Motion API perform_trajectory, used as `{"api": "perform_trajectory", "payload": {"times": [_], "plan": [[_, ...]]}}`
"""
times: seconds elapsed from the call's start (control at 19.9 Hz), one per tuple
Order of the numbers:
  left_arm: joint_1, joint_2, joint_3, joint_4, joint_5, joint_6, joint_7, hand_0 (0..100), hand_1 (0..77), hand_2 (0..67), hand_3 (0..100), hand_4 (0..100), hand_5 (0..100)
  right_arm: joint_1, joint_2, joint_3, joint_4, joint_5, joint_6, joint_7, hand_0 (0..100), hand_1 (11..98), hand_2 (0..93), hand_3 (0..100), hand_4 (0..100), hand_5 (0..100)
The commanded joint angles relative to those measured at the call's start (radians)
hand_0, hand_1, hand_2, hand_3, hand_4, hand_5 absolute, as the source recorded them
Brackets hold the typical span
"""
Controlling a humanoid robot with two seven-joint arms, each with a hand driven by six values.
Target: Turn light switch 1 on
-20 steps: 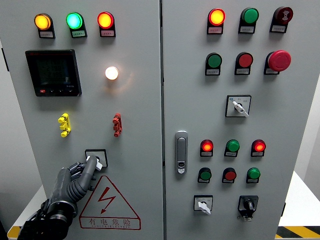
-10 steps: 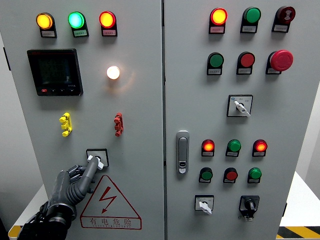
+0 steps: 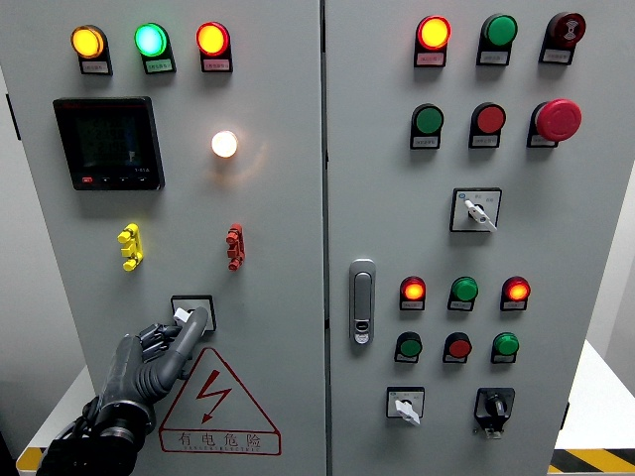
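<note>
The light switch point(image 3: 190, 302) is a small rotary selector on a black square plate, low on the left cabinet door. Its white knob point(image 3: 183, 314) peeks out beside my thumb. My left hand point(image 3: 186, 323) reaches up from the lower left, its dark fingers curled. The thumb lies across the knob and the other fingers are tucked beside it, with the hand partly open at the knob. Above, a round white lamp point(image 3: 224, 144) glows. My right hand is out of view.
The left door carries a black meter display point(image 3: 109, 142), yellow point(image 3: 129, 247) and red point(image 3: 233, 247) clips and a red warning triangle point(image 3: 213, 402). A door latch point(image 3: 361, 300) sits by the seam. The right door holds pilot lights, push buttons, an emergency stop point(image 3: 558, 119) and more selectors.
My left thumb has slid a little rightward over the knob, now covering more of it. The lamp stays lit throughout. The view shifted slightly.
</note>
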Motion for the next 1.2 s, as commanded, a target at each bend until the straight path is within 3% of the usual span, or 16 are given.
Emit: {"api": "perform_trajectory", "payload": {"times": [0.0, 0.25, 0.4, 0.75, 0.8, 0.9, 1.0, 1.1, 1.15], "plan": [[0.007, 0.002, 0.0, -0.003, 0.0, 0.0, 0.001, 0, 51.2, 59.2, 84, 99, 65, 0.0, 0.0002, 0.001, -0.001, 0.0, 0.0, 0.0, 0, 19.7, 0.0, 20, 19, 11], [0.066, 0.003, 0.003, -0.044, -0.001, -0.011, -0.025, 0, 49.3, 59.0, 84, 98, 65, 0.0, 0.0002, 0.001, 0.0, 0.0, 0.0, 0.0, 0, 19.8, 0.0, 20, 19, 11], [0.115, 0.005, 0.003, -0.073, -0.001, -0.064, -0.057, 0, 47.6, 58.0, 84, 97, 64, 0.0, 0.0002, 0.0, 0.0, 0.0, 0.0, 0.0, 0, 19.8, 0.0, 20, 19, 11], [0.159, 0.034, 0.031, -0.09, -0.007, -0.061, -0.067, 0, 41.2, 54.5, 83, 97, 66, 0.0, 0.0002, 0.0, 0.0, 0.0, 0.0, 0.001, 0, 19.7, 0.0, 20, 19, 11], [0.179, 0.048, 0.035, -0.093, -0.024, -0.06, -0.079, 0, 40.3, 53.0, 84, 96, 67, 0.0, 0.0002, 0.0, -0.001, 0.0, 0.0, 0.0, 0, 19.7, 0.0, 20, 19, 11], [0.202, 0.056, 0.04, -0.093, -0.113, -0.066, -0.108, 0, 38.5, 51.0, 84, 94, 69, 0.0, -0.0013, 0.001, 0.0, 0.0, 0.0, 0.0, 0, 19.7, 0.0, 20, 19, 11], [0.234, 0.082, 0.04, -0.09, -0.232, -0.074, -0.122, 0, 37.4, 48.4, 83, 90, 68, 0.0, 0.0002, 0.001, -0.001, 0.0, 0.0, 0.0, 0, 19.8, 0.0, 20, 19, 11], [0.267, 0.099, 0.044, -0.081, -0.337, -0.125, -0.146, 0, 36.6, 45.1, 81, 88, 69, 0.0, 0.0002, 0.0, 0.0, 0.0, 0.0, 0.0, 0, 19.7, 0.0, 20, 19, 11], [0.294, 0.109, 0.044, -0.078, -0.371, -0.184, -0.175, 0, 35.9, 43.9, 79, 86, 67, 0.0, 0.0002, 0.0, 0.0, 0.0, 0.0, 0.0, 0, 19.8, 0.0, 20, 19, 11]]}}
